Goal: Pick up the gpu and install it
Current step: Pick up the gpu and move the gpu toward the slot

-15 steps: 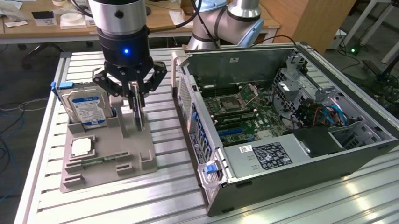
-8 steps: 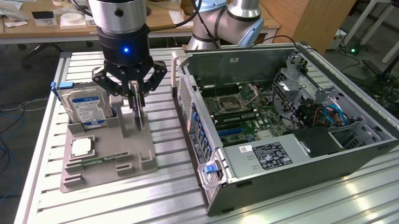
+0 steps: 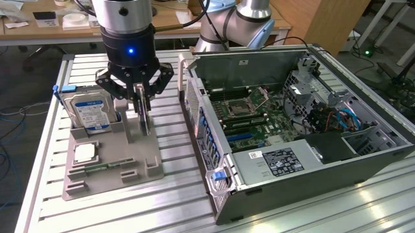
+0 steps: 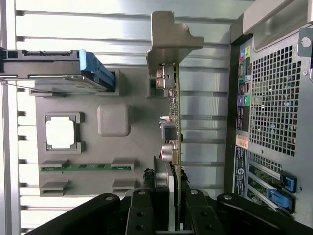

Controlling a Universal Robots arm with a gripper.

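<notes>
Closest in the exterior view is the metal table point(image 3: 188, 208), made of long silver slats. On it lies a flat gray tray point(image 3: 120, 145). Think of the gpu as the middle of a clock in that view. At 7 o'clock, near the tray's front, a thin green memory stick point(image 3: 97, 169) stands on its long edge. At 8 o'clock a small square silver chip point(image 3: 85, 153) sits in its own little frame.

Next is the gpu point(image 3: 144, 124) itself, a thin dark card standing on its edge at the side of the tray nearest the computer. The gripper point(image 3: 141, 99) comes straight down on it from 12 o'clock. Its fingers are pulled in narrow and pinch the top of the card, one on each side. In the wrist view the gripper point(image 4: 172, 183) squeezes the gpu point(image 4: 175, 115) the same way, and the card's bent metal end plate point(image 4: 168, 44) sticks out at the far end. I cannot tell if the card's lower edge sits in the tray's slot or hangs just above it.

At 9 o'clock a silver hard drive point(image 3: 89, 112) with a blue and white label stands upright in the tray. At 3 o'clock, just beside the tray, a big computer case point(image 3: 324, 179) lies on its side with the top open, and a green board point(image 3: 259, 128) shows inside.

Farther back, at 1 o'clock, is the arm's gray base point(image 3: 233, 22). At 11 o'clock, farthest of all, is a wooden desk point(image 3: 26, 30).
</notes>
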